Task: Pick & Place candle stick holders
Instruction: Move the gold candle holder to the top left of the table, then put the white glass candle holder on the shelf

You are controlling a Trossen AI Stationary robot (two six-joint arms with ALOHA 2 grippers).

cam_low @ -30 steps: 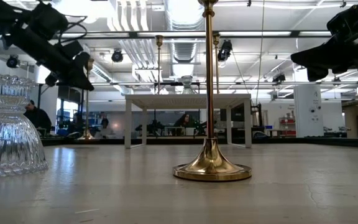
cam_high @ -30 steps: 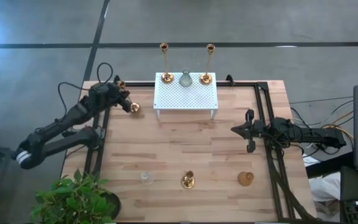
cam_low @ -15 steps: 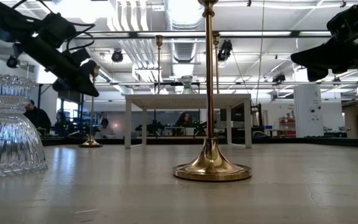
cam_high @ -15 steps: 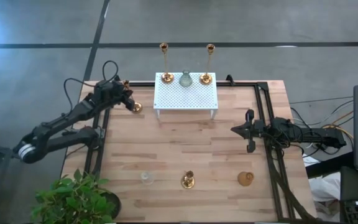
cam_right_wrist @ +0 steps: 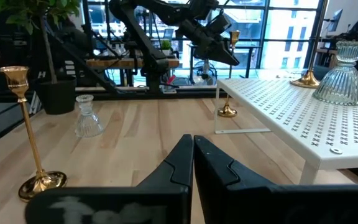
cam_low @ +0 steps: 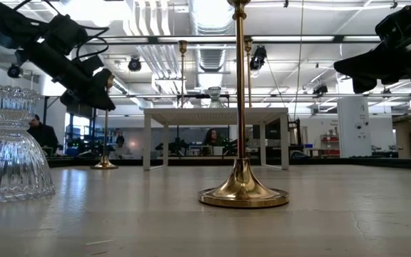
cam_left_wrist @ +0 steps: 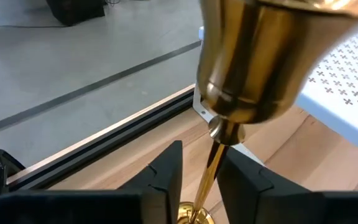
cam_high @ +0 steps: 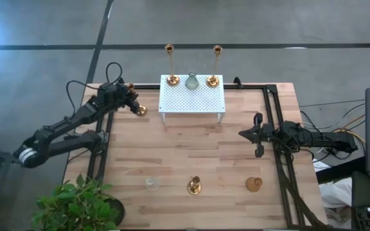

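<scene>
From above, we see the left gripper [cam_high: 128,101] near the tabletop's far left corner, just off the left end of the white rack [cam_high: 192,96], its fingers set around the stem of a brass candle stick holder [cam_high: 140,111] whose base sits on the wood. On the rack's far edge stand two tall brass holders [cam_high: 171,64] and a glass holder [cam_high: 192,81] between them; along the near edge lie a clear glass holder [cam_high: 151,183], a brass holder [cam_high: 194,187] and a squat wooden-looking one [cam_high: 254,184]. The right gripper [cam_high: 257,135] waits toward the right edge. At table height, we see the left gripper [cam_low: 97,84] high on that stem, the base [cam_low: 105,165] touching the tabletop. From the left wrist, the fingers [cam_left_wrist: 166,174] flank the thin stem [cam_left_wrist: 211,171] with small gaps showing. From the right wrist, we see the right gripper [cam_right_wrist: 192,152] with its fingers pressed together, holding nothing.
</scene>
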